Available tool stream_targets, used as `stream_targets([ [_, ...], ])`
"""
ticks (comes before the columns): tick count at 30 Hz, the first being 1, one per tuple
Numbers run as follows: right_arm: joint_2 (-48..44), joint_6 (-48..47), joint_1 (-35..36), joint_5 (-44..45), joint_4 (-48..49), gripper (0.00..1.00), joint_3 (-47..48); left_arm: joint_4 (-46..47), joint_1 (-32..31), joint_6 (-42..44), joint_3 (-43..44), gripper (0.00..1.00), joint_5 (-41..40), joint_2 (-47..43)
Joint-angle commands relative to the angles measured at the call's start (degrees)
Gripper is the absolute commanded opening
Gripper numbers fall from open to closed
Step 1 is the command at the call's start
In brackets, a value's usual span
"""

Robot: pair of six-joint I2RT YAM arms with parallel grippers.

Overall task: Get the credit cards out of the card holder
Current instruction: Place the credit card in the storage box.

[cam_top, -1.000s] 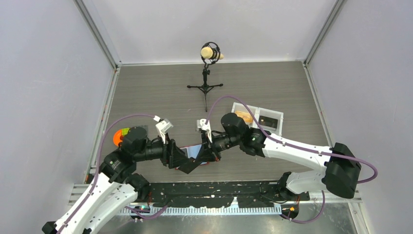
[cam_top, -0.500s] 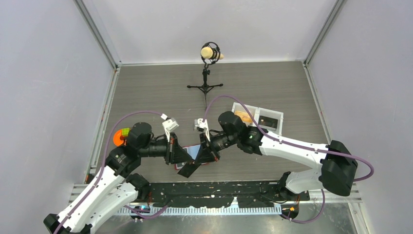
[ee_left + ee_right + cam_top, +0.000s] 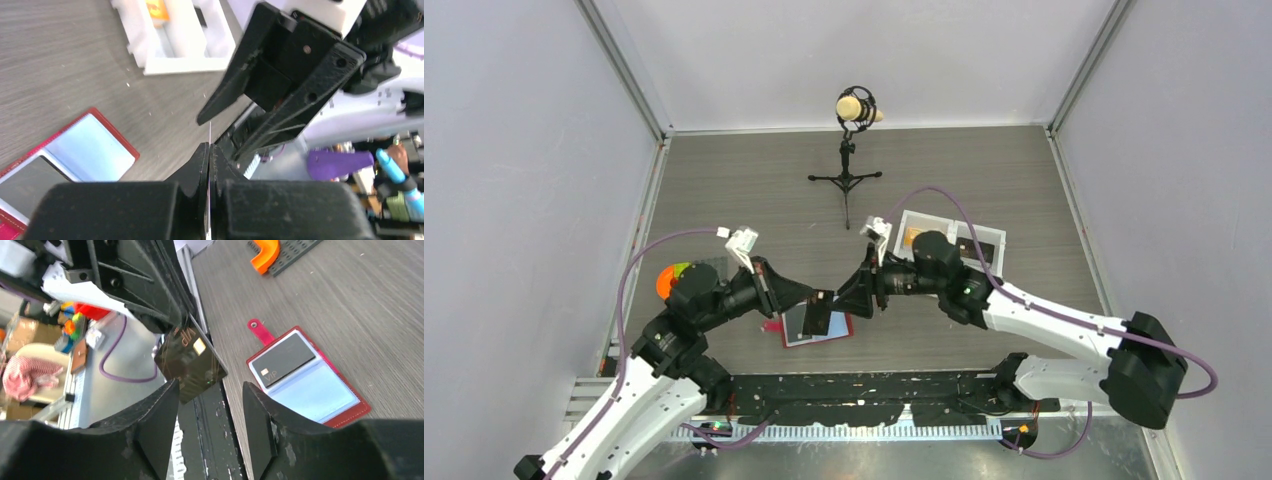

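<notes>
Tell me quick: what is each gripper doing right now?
Left gripper: shut on the dark credit card.
Right gripper: open, holding nothing.

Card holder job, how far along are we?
Done: one dark VIP card is out, clear of the open red card holder. In hand: the left gripper pinches that card in the air, with the right gripper open and facing it. Left: a second dark VIP card sits in a holder pocket.
</notes>
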Motion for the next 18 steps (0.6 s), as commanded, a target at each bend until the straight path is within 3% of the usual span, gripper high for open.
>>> stream_targets([
  [1,-6.2,14.0,-1.7,10.5,17.7,0.58,-7.9,12.5,-0.1,-13.1,-4.8,0.00,-14.4,-4.1],
  [5,-8.7,20.1,-2.2,17.4,26.9,0.64,-13.9,16.6,-0.1,-20.3,-8.9,0.00,-23.0,-6.6],
  [10,-7.4,26.4,-2.2,25.5,34.8,0.63,-19.6,29.0,-0.1,-35.0,-18.0,0.00,-33.3,-9.5],
  [18,0.0,34.6,-2.1,29.6,46.2,0.60,-20.3,33.7,-0.7,-42.9,-22.5,0.00,-43.1,-8.2],
])
